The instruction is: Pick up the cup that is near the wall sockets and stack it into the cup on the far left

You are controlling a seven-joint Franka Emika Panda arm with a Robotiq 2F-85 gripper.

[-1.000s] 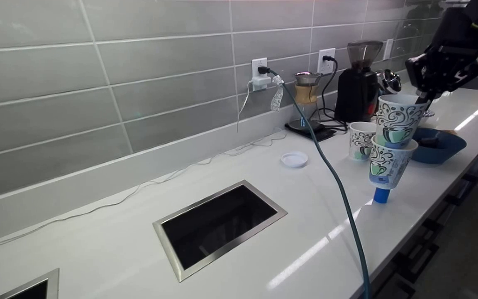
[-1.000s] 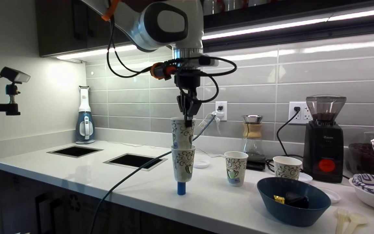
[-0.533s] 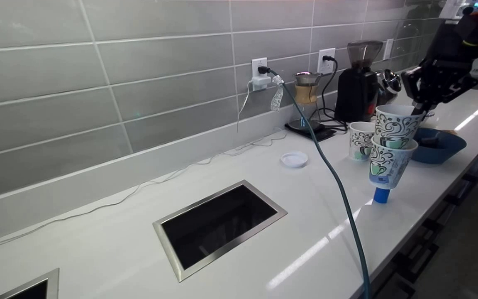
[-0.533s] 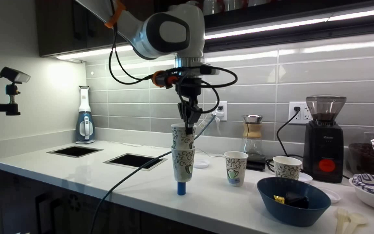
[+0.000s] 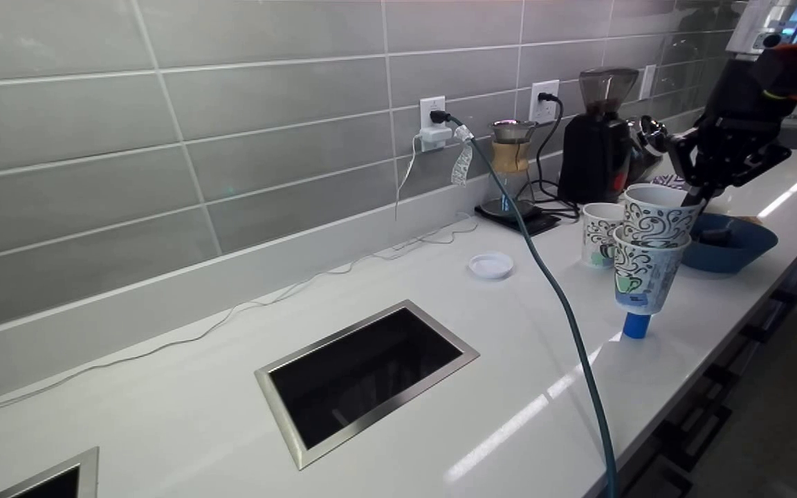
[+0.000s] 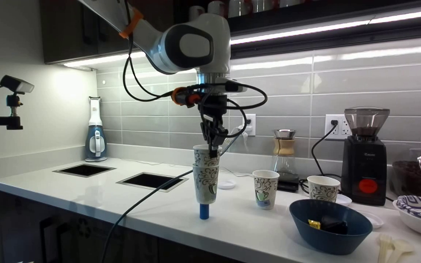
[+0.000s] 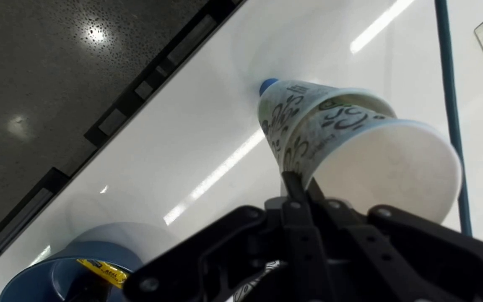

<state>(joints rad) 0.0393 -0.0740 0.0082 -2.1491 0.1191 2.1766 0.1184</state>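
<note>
My gripper [image 6: 213, 152] is shut on the near rim of a patterned paper cup [image 6: 202, 156], with a finger on each side of its wall. This held cup sits partly inside a lower patterned cup [image 6: 206, 184], which stands on a small blue support [image 6: 204, 212]. The gripper [image 5: 693, 197], held cup [image 5: 656, 213] and lower cup [image 5: 647, 273] also show in an exterior view, the lower cup tilted slightly. In the wrist view the fingertips [image 7: 302, 182] pinch the held cup [image 7: 342, 126], above the lower cup [image 7: 285, 107].
Two more patterned cups [image 6: 265, 190] [image 6: 323, 187] stand to the right. A blue bowl [image 6: 329, 233] with wrapped items is in front of them. A green cable [image 6: 148, 199] crosses the counter near the stacked cups. A carafe [image 6: 283, 160] and grinder [image 6: 364, 168] stand by the wall.
The gripper and held cup have moved down, so the held cup sits deeper in the lower cup. The lower cup has shifted and tilted slightly on its blue support.
</note>
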